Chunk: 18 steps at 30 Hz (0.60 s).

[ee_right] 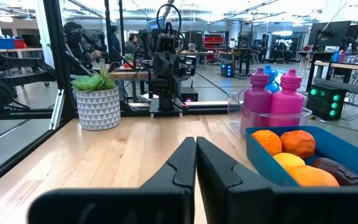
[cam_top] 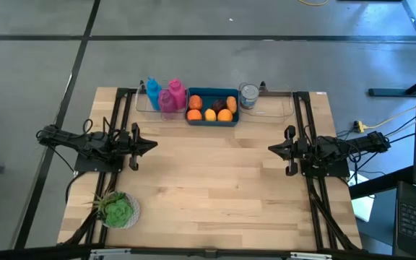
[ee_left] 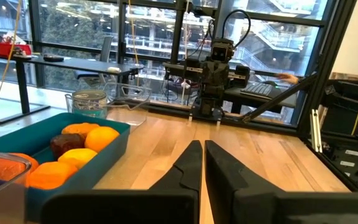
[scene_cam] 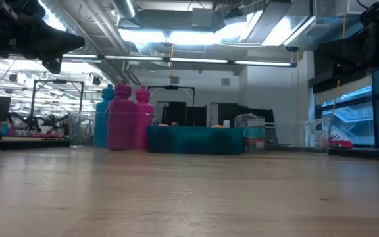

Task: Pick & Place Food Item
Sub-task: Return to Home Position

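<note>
Item one: a light wooden worktop (cam_top: 215,180) with two dark arms, one mounted along each side edge. The left gripper (cam_top: 152,144) hangs over the left edge's mid-length, pointing inward, its two fingers pressed together and pinching nothing. The right gripper (cam_top: 271,149) hangs opposite it by the right edge, facing the first, with its fingers likewise pressed together and empty. The two are well apart, with bare wood between them. At the middle of the far edge sits a blue rectangular plastic bin (cam_top: 213,123). It holds round orange and yellow fruits (cam_top: 209,114) in two rows, with a dark brown fruit (cam_top: 218,105) among the back row. Just beside the blue bin, toward the far-left corner, is a left transparent plastic bin (cam_top: 143,107). In it two pink plastic bottles (cam_top: 172,97) and a blue plastic bottle (cam_top: 153,92) stand upright. On the other side, running toward the far-right corner, is a right transparent plastic bin (cam_top: 276,110). A silver-topped can (cam_top: 248,94) stands in the end nearest the blue bin; whether it rests on another can cannot be told. At the near-left corner stands a green succulent in a white patterned pot (cam_top: 115,208).
</note>
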Tool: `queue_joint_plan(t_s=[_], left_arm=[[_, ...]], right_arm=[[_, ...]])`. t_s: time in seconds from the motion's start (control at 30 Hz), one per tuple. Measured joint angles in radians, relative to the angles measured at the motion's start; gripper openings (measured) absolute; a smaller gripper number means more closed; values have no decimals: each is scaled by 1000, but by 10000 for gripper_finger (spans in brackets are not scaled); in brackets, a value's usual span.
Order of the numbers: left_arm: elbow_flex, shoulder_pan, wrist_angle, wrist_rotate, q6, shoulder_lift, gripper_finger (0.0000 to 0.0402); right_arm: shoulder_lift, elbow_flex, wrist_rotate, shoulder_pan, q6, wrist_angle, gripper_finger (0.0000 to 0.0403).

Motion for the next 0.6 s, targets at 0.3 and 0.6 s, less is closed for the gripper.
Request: queue_joint_plan(t_s=[0.3, 0.6], left_arm=[[0, 0, 0, 0, 0, 0, 11], [0, 0, 0, 0, -1, 0, 8]], right_arm=[[0, 0, 0, 0, 0, 0, 16], [0, 0, 0, 0, 0, 0, 16]])
